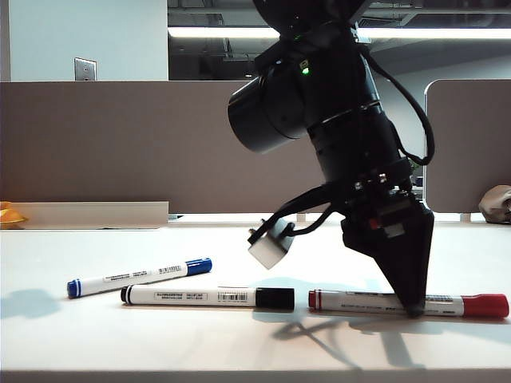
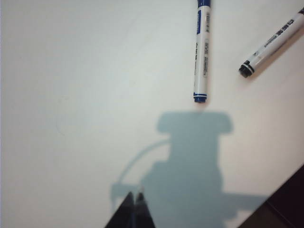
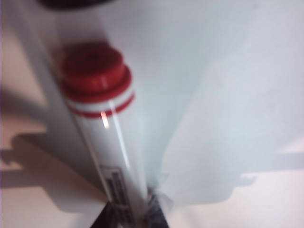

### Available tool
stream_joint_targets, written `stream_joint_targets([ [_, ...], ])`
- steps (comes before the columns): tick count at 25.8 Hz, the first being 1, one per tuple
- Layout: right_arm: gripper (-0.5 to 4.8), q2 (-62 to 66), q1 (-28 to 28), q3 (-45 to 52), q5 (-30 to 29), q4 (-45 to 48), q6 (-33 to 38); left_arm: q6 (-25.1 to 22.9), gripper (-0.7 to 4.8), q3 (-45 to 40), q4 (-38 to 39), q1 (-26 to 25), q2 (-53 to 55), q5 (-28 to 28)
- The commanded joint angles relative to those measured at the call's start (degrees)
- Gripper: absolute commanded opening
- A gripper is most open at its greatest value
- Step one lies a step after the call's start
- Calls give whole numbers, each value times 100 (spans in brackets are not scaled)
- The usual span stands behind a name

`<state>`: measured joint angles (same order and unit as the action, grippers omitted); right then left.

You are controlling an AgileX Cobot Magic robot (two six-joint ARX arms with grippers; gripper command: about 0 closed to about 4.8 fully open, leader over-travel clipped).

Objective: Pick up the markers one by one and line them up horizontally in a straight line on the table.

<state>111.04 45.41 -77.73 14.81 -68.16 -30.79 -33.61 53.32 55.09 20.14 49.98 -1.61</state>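
White table [image 1: 96,335] fills the exterior view, and three markers lie on it: one blue marker [image 1: 140,277] at the left, angled with its cap end raised toward the back, one black marker [image 1: 207,297] in the middle lying level, and one red marker [image 1: 409,304] at the right, level and roughly end to end with the black one across a small gap. One arm shows in this view; the right gripper [image 1: 413,307] points down with its dark fingers [image 1: 403,263] tapering onto the barrel of the red marker, near its capped end. Two grey-brown divider panels [image 1: 120,144] stand behind the table. From the left wrist view, two markers are counted: the blue marker [image 2: 202,52] and, just beside it but apart, the banded end of the black marker [image 2: 270,45]. The left gripper [image 2: 135,202] hangs above bare table [image 2: 71,95] well away from both, its fingers pressed together on nothing, one shadow of the arm beneath. Close up in the right wrist view, one marker shows, the red marker [image 3: 104,123], blurred, its banded end toward the camera, and the fingers [image 3: 154,211] sit narrowly parted, closed against its barrel.
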Motion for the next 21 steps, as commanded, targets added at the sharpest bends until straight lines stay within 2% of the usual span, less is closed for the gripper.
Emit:
stream_joint_targets([
  [1, 17, 0, 4, -7, 7, 197, -76, 20, -6, 15, -37, -2, -20, 33],
  [21, 18, 0, 15, -9, -317, 264, -74, 20, -6, 15, -37, -4, -17, 55],
])
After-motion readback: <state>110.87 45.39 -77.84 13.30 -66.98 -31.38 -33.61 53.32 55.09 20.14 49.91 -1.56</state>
